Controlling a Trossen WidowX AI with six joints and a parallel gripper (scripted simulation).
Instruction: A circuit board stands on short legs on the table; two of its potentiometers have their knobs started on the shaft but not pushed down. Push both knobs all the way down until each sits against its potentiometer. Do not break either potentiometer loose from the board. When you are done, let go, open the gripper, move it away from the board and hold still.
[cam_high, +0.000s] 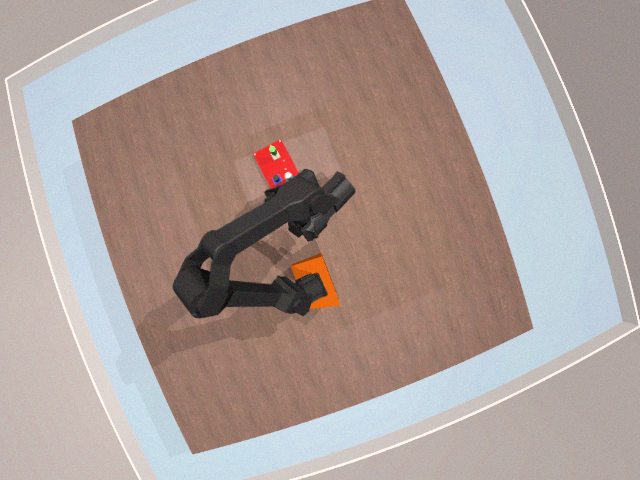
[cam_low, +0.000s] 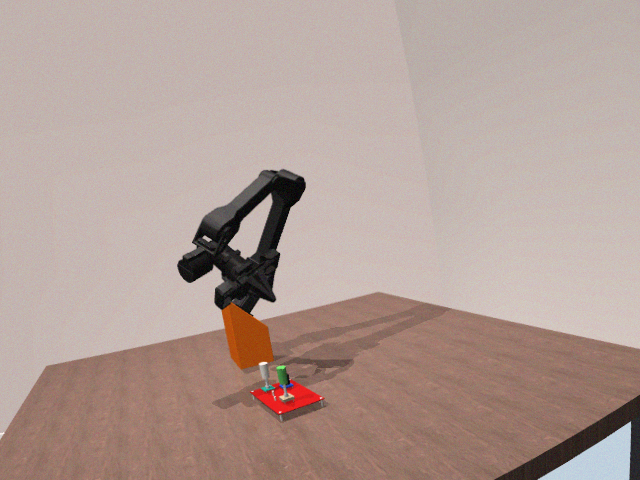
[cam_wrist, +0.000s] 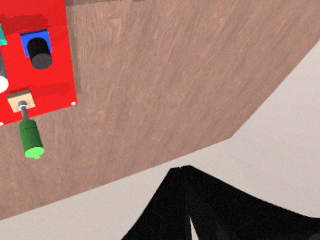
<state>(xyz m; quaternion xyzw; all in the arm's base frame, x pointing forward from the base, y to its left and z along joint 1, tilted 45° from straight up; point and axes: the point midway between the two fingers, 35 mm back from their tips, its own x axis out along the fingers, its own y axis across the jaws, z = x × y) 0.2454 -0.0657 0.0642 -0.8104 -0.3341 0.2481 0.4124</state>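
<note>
The red circuit board (cam_high: 264, 166) (cam_low: 306, 396) (cam_wrist: 60, 87) stands on short legs. A green knob (cam_high: 272, 149) (cam_low: 281, 375) (cam_wrist: 31, 137) is high on its shaft, with bare shaft showing above the tan potentiometer (cam_low: 286, 397) (cam_wrist: 21, 101). A white knob (cam_high: 288, 176) (cam_low: 264, 370) (cam_wrist: 2, 83) is also high, with shaft showing above its teal potentiometer (cam_low: 267, 388). A black knob (cam_high: 276, 178) (cam_low: 287, 379) (cam_wrist: 40, 55) sits low on the blue potentiometer. My gripper (cam_low: 273, 299) (cam_wrist: 182, 176) is shut and empty, above and away from the board; the arm hides most of it in the top view.
An orange block (cam_high: 331, 291) (cam_low: 253, 346) with a sloping top stands near the arm's base, beyond the board in the exterior view. The arm's forearm passes above the table beside the board. Small pale parts stand on the board between the potentiometers.
</note>
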